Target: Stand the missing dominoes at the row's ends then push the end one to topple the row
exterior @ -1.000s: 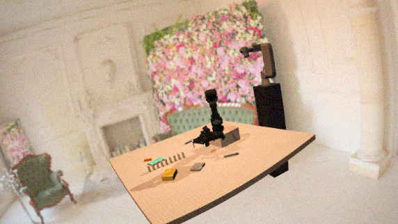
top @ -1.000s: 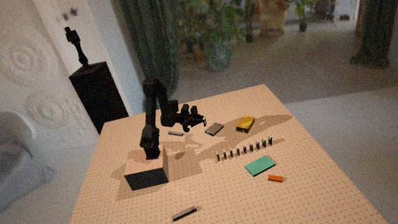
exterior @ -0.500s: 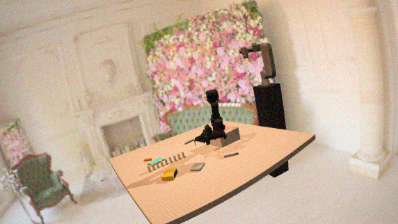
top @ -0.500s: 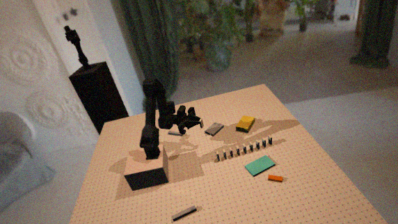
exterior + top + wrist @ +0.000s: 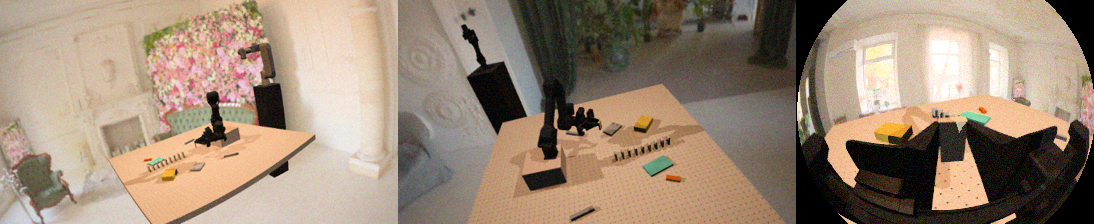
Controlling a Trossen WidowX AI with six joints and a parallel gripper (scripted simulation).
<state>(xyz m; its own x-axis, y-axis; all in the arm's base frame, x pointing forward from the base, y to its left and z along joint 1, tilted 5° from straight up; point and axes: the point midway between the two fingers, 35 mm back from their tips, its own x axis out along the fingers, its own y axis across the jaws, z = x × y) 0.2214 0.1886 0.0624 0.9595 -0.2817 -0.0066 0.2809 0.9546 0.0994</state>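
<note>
Pretty fancy room tbh: cream panelled walls, a pink flower wall (image 5: 205,62) behind a tufted green sofa (image 5: 209,116) past the bench's far edge, a matching armchair (image 5: 42,184) off the left corner, and bright windows (image 5: 880,72) glowing softly.
</note>
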